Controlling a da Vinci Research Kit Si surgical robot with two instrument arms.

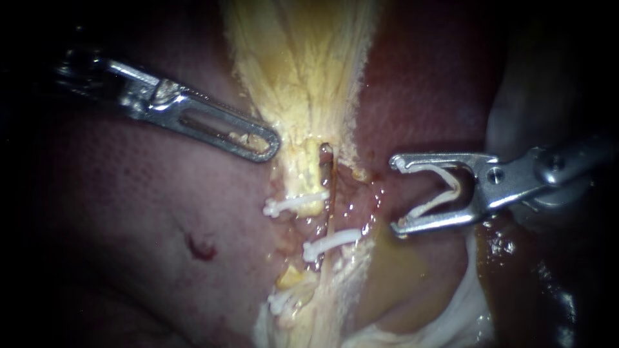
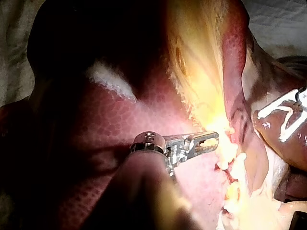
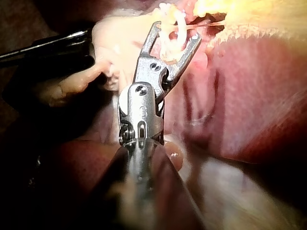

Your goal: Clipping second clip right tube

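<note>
My left instrument [image 1: 267,145] comes in from the upper left. Its slotted jaws are shut on the yellowish gallbladder [image 1: 303,71] at its narrow lower end; in the left wrist view the jaws [image 2: 211,140] pinch the same pale edge. My right instrument [image 1: 395,193] holds an open white clip [image 1: 445,190] between jaws that stand wide apart, just right of the tubes and touching neither. The thin brown right tube [image 1: 327,171] runs down beside the paler left tube [image 1: 311,169]. One shut clip [image 1: 293,203] crosses the left tube, another [image 1: 332,241] sits lower on the right tube, a third [image 1: 284,301] lower still.
Dark red liver [image 1: 148,232] fills the left, with a small bleeding spot [image 1: 202,248]. More liver [image 1: 425,77] lies at the upper right. Pale whitish tissue [image 1: 464,309] lies under the right instrument. In the right wrist view the loaded jaws [image 3: 176,31] point at the tubes.
</note>
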